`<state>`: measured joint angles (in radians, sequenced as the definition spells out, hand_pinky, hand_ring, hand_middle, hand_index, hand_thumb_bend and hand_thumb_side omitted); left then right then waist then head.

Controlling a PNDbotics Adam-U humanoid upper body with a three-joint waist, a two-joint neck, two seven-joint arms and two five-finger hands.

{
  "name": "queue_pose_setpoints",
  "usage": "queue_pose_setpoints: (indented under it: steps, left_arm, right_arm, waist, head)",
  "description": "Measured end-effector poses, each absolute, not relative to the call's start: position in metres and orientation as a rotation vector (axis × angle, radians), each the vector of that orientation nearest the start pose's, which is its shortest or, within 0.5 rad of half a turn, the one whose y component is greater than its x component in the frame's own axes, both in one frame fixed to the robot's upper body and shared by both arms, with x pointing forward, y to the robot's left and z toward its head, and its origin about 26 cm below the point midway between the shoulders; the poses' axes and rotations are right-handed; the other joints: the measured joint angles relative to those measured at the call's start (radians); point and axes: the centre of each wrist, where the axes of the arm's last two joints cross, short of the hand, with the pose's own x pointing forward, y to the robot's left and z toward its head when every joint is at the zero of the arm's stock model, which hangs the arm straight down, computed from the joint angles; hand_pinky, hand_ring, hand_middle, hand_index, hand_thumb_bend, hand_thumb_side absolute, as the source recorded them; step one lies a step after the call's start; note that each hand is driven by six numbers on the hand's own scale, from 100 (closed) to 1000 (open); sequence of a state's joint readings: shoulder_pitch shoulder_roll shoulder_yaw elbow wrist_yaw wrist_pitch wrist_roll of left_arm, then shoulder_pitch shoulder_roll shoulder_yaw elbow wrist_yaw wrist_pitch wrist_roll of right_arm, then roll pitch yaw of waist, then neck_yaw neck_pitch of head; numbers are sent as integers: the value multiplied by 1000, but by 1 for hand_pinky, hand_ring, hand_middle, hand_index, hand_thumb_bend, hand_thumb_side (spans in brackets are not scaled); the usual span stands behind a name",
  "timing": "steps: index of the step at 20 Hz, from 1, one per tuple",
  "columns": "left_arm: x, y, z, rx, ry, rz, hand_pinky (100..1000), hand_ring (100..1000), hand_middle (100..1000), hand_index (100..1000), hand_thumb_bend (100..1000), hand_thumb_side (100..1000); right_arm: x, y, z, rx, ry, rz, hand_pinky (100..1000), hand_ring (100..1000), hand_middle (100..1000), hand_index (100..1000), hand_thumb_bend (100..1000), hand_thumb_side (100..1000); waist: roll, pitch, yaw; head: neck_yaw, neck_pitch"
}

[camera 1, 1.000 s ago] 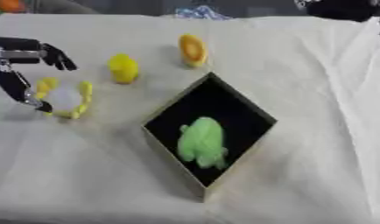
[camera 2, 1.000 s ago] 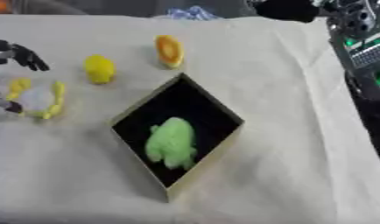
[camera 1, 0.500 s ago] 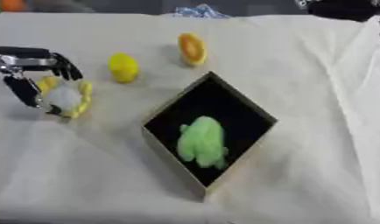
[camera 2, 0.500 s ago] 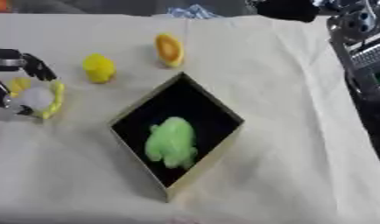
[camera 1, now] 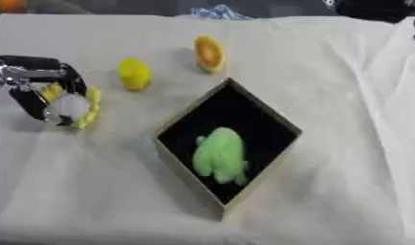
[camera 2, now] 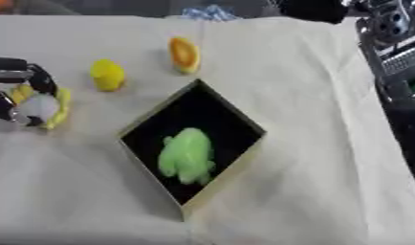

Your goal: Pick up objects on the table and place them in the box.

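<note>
At frame left, the left hand (camera 1: 43, 88) curls round a yellow ring (camera 1: 87, 107), grasping it. Next: lift and carry it to the box (camera 1: 282, 125).

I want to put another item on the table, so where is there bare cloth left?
Bare cloth lies right of the box, and along the near edge below the left hand. It is crowded at the far left: the hand curls over a yellow and white thing, with the yellow piece and orange piece close by.

Bright even light; soft blur throughout; faint shadows; box (camera 1: 228, 143) interior dark.
</note>
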<state>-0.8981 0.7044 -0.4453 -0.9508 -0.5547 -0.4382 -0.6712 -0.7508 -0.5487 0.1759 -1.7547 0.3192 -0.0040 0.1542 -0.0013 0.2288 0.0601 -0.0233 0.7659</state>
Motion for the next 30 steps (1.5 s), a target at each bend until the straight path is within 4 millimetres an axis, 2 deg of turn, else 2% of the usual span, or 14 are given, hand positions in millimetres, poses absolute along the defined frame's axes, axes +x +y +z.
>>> queue_pose_setpoints:
  steps: [2, 5, 10, 13, 16, 19, 22, 30]
  left_arm:
    - [456, 337, 191, 541, -1146, -1956, 717, 647, 571, 689, 292, 100]
    - [452, 331, 195, 554, -1204, -1989, 716, 645, 569, 688, 287, 100]
    - [444, 314, 233, 614, -1425, -2034, 720, 638, 572, 693, 308, 100]
    - [441, 286, 268, 646, -1624, -2085, 720, 627, 572, 696, 308, 100]
    - [434, 239, 288, 617, -1785, -2177, 723, 629, 573, 696, 289, 100]
    - [424, 191, 289, 539, -1855, -2267, 726, 630, 575, 700, 273, 100]
    - [420, 156, 286, 470, -1853, -2301, 728, 631, 576, 703, 256, 100]
    - [434, 102, 249, 322, -1699, -2293, 739, 640, 590, 721, 242, 100]
  right_arm:
    - [358, -229, 296, -596, -2285, 1065, 889, 874, 674, 817, 100, 301]
    - [358, -229, 295, -597, -2283, 1057, 888, 874, 674, 816, 100, 302]
    - [357, -231, 295, -603, -2285, 1044, 888, 874, 674, 815, 100, 299]
    - [357, -232, 294, -604, -2282, 1039, 888, 874, 674, 815, 100, 297]
    - [357, -231, 294, -603, -2284, 1039, 888, 872, 674, 815, 100, 298]
    - [357, -230, 293, -595, -2288, 1036, 888, 871, 673, 814, 100, 300]
    - [357, -229, 294, -593, -2290, 1037, 888, 871, 673, 814, 100, 303]
    - [357, -228, 293, -580, -2289, 1034, 889, 872, 672, 814, 100, 306]
  waist:
    - [-1, 0, 0]
    - [-2, 0, 0]
    - [-4, 0, 2]
    - [-2, -3, 3]
    - [2, -8, 3]
    - [6, -8, 5]
    - [8, -8, 5]
    - [12, -8, 1]
  head:
    - [0, 0]
    - [0, 0]
    - [-5, 0]
    - [-7, 0]
    - [-8, 0]
    - [-5, 0]
    - [-2, 0]
    - [9, 0]
